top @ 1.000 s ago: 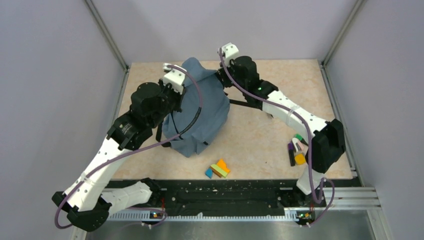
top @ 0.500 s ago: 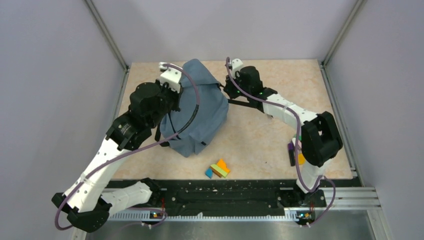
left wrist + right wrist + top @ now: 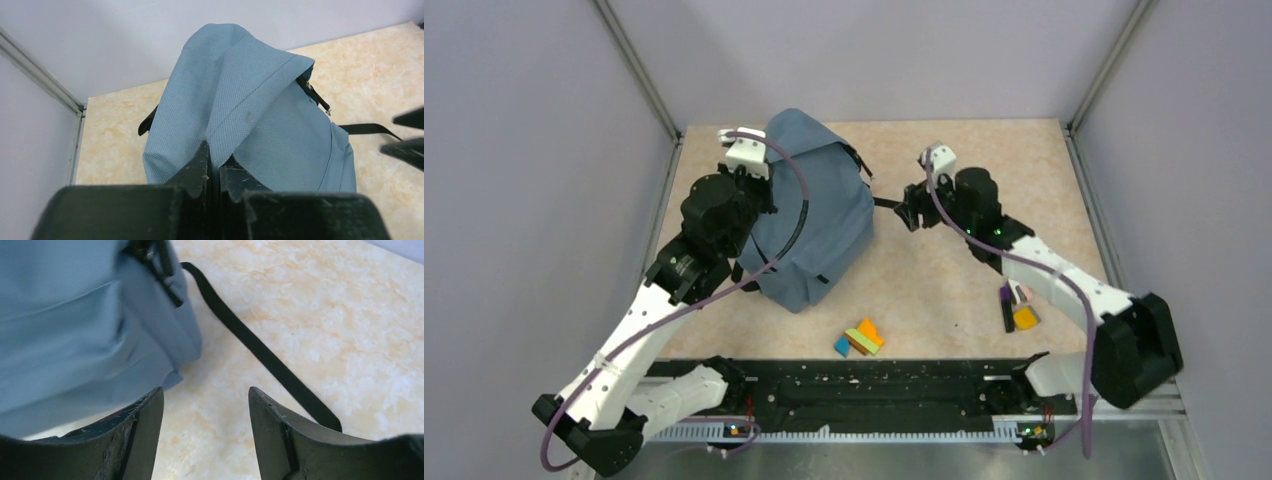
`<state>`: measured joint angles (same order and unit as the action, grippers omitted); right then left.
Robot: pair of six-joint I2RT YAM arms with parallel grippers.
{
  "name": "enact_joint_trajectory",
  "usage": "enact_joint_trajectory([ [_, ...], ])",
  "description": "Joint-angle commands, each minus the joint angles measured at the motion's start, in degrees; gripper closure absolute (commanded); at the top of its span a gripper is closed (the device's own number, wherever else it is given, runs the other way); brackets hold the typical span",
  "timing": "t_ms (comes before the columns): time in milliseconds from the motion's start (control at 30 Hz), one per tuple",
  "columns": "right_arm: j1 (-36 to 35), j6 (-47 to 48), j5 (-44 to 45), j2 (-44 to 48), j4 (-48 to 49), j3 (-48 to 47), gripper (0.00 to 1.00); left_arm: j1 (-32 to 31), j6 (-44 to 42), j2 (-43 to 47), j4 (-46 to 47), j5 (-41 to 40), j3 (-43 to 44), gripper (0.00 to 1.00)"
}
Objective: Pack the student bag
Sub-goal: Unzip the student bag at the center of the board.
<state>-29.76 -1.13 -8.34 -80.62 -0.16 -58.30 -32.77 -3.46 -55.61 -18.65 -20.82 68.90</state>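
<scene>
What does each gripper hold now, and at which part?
The left gripper pinches a raised fold of the student bag's blue fabric. The right gripper is open and holds nothing.

We count one student bag (image 3: 814, 220), two hands (left hand (image 3: 215, 160), right hand (image 3: 205, 392)) and two groups of small things: coloured blocks (middle group (image 3: 859, 340)), mixed items (right group (image 3: 1017, 308)). The single blocks we cannot count surely.

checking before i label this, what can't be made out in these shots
- Inside of the student bag: top view, its folded fabric covers the opening.
- Small items by the right arm: top view, too small to identify.
- End of the black strap: right wrist view, hidden behind the right gripper.
</scene>
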Motion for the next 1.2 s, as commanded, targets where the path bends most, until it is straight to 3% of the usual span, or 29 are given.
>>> enact_joint_trajectory([
  [0,-2.54,-0.31,-6.08,10.19,11.9,12.62,0.38,1.34,3.22,1.79,10.27,-2.67,-3.24,1.0],
  [200,-17.02,2.73,-4.52,18.08,31.53,26.63,0.38,3.68,7.9,1.85,9.99,1.14,-3.39,1.0],
  [300,-24.85,4.55,-2.02,17.53,40.83,30.73,0.38,4.41,9.12,2.21,9.67,2.96,-3.31,1.0],
  [467,-30.94,5.05,2.11,11.92,49.36,30.9,0.39,6.3,9.91,2.38,10.21,3.82,-3.84,1.0],
  [833,-35.41,7.0,11.64,-2.16,51.63,21.03,0.41,8.01,11.19,1.47,10.84,6.19,-4.7,1.0],
  [1167,-37.69,7.34,19.3,-7.58,48.09,16.14,0.56,8.26,11.29,1.74,10.83,6.62,-4.74,1.0],
])
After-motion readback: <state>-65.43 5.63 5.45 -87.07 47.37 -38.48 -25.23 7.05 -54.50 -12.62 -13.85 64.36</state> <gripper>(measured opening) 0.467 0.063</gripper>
